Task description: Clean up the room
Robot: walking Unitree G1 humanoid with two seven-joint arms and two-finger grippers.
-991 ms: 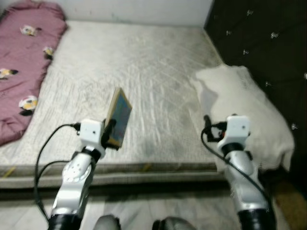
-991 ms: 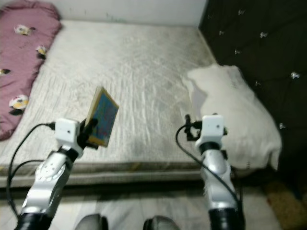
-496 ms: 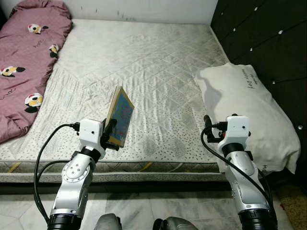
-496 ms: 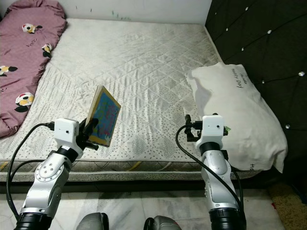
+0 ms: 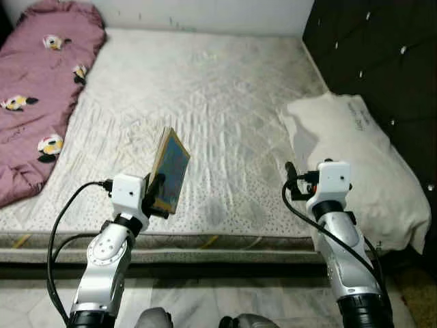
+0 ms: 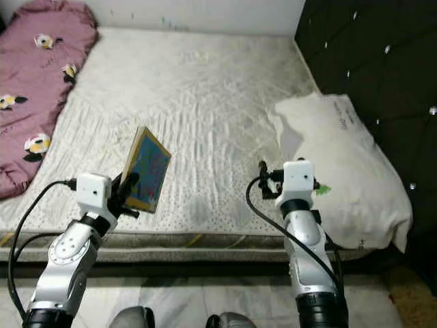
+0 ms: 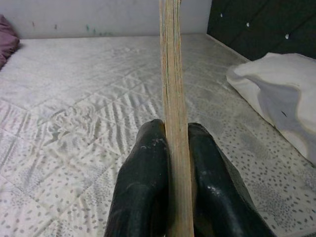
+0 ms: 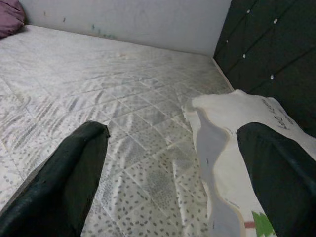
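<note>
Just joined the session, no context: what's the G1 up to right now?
It stands at the side of a bare mattress. The left gripper is shut on a thin book, held upright on edge above the mattress's near edge. The right gripper is open and holds nothing, raised beside a white pillow that lies along the dark tufted headboard. A maroon floral quilt lies on the mattress's left side.
</note>
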